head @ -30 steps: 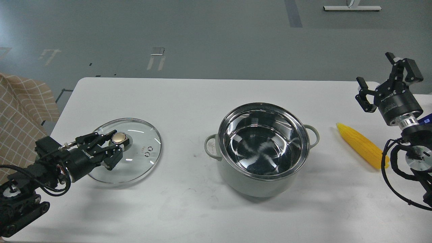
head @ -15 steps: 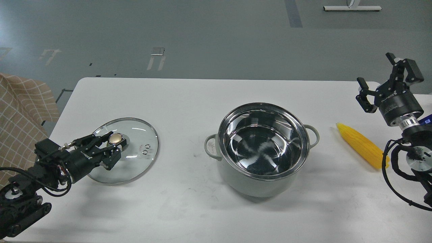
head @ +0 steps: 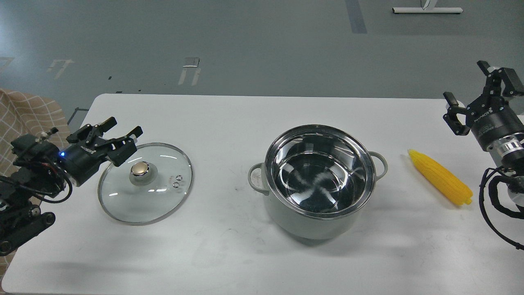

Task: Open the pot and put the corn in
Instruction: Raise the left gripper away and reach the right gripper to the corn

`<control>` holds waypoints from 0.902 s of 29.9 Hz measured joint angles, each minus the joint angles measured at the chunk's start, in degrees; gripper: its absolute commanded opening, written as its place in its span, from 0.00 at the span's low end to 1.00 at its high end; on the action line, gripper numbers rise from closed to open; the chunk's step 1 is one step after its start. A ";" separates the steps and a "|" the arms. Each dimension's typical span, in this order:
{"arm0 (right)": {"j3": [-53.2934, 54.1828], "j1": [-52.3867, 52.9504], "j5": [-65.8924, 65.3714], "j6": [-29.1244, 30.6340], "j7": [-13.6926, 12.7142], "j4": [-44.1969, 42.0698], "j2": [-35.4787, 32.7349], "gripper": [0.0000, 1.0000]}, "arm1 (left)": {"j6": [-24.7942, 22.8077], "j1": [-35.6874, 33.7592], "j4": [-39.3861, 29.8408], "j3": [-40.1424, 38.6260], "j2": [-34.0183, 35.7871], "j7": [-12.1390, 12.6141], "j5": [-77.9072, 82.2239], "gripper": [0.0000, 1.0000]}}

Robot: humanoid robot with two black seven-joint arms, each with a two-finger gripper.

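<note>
The pale grey-green pot [head: 319,180] stands open in the middle of the white table, its shiny steel inside empty. Its glass lid [head: 145,183] with a brass knob lies flat on the table to the left. My left gripper [head: 118,137] is open and empty, raised just above and behind the lid's left edge. The yellow corn [head: 440,177] lies on the table right of the pot. My right gripper [head: 470,96] is open and empty, held above the table's far right edge, behind and right of the corn.
A checked beige cloth [head: 24,123] hangs off the table's left side. The white table [head: 229,254] has rounded edges. Grey floor lies beyond its far edge.
My left gripper has let go of the lid knob, opened and drawn up and back to the left. The lid now lies flat. My right gripper has shifted slightly right.
</note>
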 measured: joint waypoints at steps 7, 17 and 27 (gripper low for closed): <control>-0.46 4.35 -20.87 0.01 0.00 0.53 -4.74 1.00 | -17.39 -12.46 -2.87 -0.07 0.18 0.00 -24.12 0.87; -6.03 6.70 -51.74 -0.20 0.01 6.33 -14.06 1.00 | -35.09 -18.54 -2.94 -4.22 -4.72 0.01 -45.99 0.91; -17.76 6.50 -82.73 -6.02 0.01 7.68 -15.11 1.00 | -40.11 -18.18 -3.90 -5.67 -7.61 0.01 -50.51 0.94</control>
